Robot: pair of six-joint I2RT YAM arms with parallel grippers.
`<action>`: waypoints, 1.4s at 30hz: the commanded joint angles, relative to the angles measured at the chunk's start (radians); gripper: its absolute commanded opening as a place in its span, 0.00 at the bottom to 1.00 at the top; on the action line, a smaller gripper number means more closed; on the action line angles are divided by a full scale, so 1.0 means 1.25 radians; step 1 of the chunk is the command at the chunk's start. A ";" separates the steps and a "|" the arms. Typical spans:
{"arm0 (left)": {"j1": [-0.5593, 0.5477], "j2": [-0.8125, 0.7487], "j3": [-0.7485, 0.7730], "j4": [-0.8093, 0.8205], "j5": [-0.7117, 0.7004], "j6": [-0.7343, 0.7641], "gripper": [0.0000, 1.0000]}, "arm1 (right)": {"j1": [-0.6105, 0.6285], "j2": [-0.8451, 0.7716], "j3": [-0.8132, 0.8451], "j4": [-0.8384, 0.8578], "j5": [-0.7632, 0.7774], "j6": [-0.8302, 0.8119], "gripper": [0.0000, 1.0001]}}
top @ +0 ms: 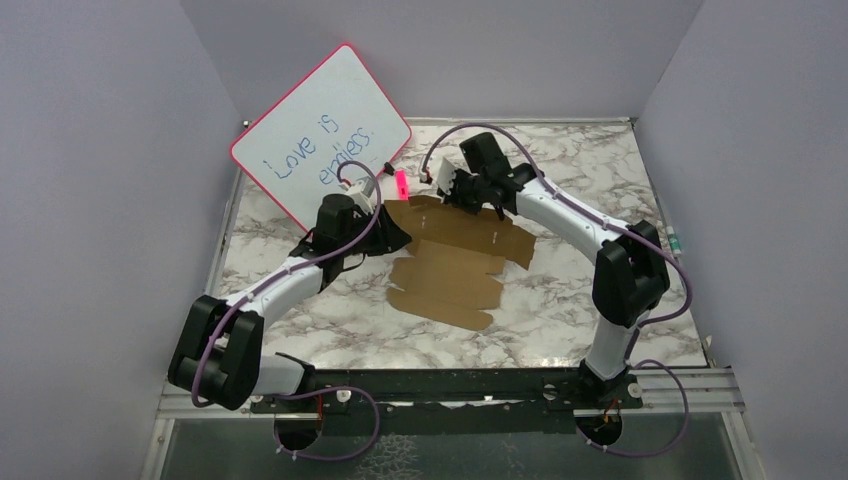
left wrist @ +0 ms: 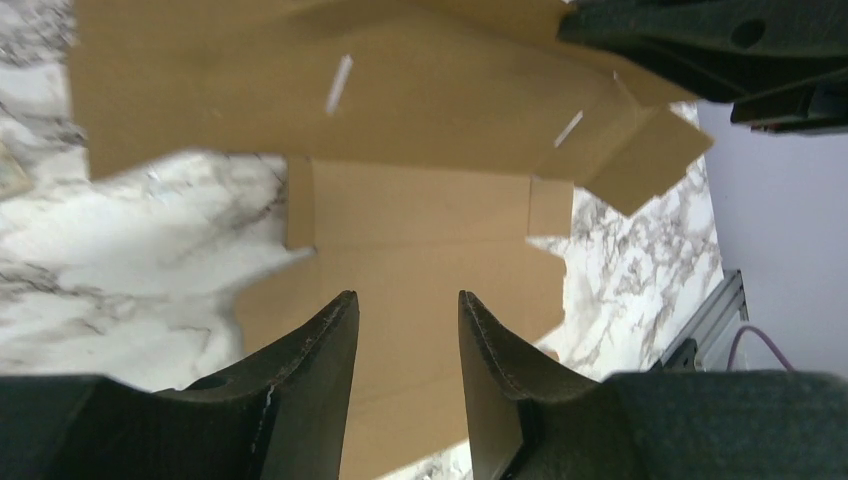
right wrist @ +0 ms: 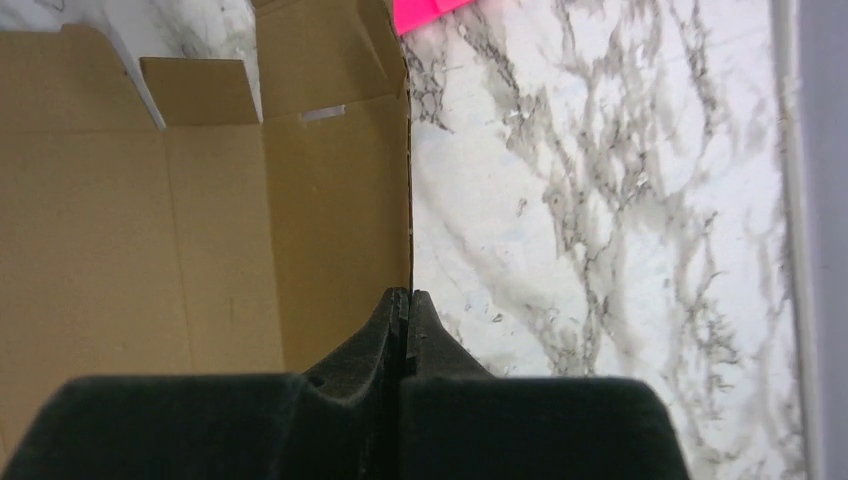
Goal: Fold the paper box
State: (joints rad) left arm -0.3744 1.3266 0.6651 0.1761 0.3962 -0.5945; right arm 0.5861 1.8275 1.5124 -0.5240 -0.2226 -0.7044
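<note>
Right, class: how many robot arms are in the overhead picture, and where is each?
2. The left arm reaches from the near-left to the left side of the paper box; the right arm reaches from the near-right to its far edge.

Clearances on the marble table (top: pixel 600 310). Bare tabletop lies open between the paper box (top: pixel 455 270) and the near rail (top: pixel 480 382), and again from the sheet's right edge to the right wall (top: pixel 760 150). A leaning whiteboard (top: pixel 320 130) closes off the back-left corner. A small pink object (top: pixel 400 184), possibly a marker, lies just beyond the sheet's far edge. The left arm (top: pixel 290 278) and right arm (top: pixel 585 222) flank the sheet. The left gripper (left wrist: pixel 405 300) hangs over the cardboard, fingers parted. The right gripper (right wrist: pixel 405 298) pinches a raised flap's edge.
</note>
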 commanded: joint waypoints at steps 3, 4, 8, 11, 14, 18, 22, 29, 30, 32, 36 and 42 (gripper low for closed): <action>-0.049 -0.038 -0.049 -0.006 -0.010 -0.017 0.38 | 0.059 -0.057 -0.065 0.140 0.167 -0.096 0.02; -0.056 -0.037 -0.057 -0.002 -0.017 -0.016 0.36 | 0.070 -0.065 -0.082 0.158 0.174 -0.105 0.02; -0.095 -0.015 -0.096 0.037 -0.048 -0.032 0.29 | 0.110 -0.106 -0.173 0.245 0.230 -0.152 0.02; -0.123 0.002 -0.132 0.074 -0.073 -0.051 0.25 | 0.124 -0.130 -0.237 0.310 0.250 -0.160 0.02; -0.142 0.016 -0.156 0.096 -0.095 -0.066 0.22 | 0.131 -0.139 -0.288 0.352 0.268 -0.163 0.02; -0.164 0.039 -0.171 0.111 -0.125 -0.072 0.19 | 0.143 -0.159 -0.358 0.431 0.285 -0.180 0.02; -0.173 0.071 -0.185 0.129 -0.149 -0.086 0.16 | 0.148 -0.171 -0.389 0.468 0.289 -0.180 0.04; -0.182 0.124 -0.206 0.176 -0.169 -0.115 0.11 | 0.179 -0.202 -0.439 0.519 0.303 -0.221 0.04; -0.183 0.129 -0.208 0.180 -0.173 -0.119 0.11 | 0.182 -0.210 -0.441 0.518 0.299 -0.223 0.04; -0.183 0.136 -0.210 0.188 -0.180 -0.125 0.10 | 0.191 -0.226 -0.447 0.517 0.293 -0.232 0.04; -0.183 0.141 -0.216 0.201 -0.196 -0.132 0.10 | 0.214 -0.255 -0.474 0.531 0.300 -0.261 0.04; -0.183 0.123 -0.227 0.217 -0.199 -0.133 0.10 | 0.236 -0.272 -0.519 0.552 0.336 -0.260 0.04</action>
State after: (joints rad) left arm -0.5983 1.4841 0.4091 0.4492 0.1955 -0.7647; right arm 0.8616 1.5127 0.9070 0.1154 0.1474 -1.0138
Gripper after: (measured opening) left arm 0.100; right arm 0.046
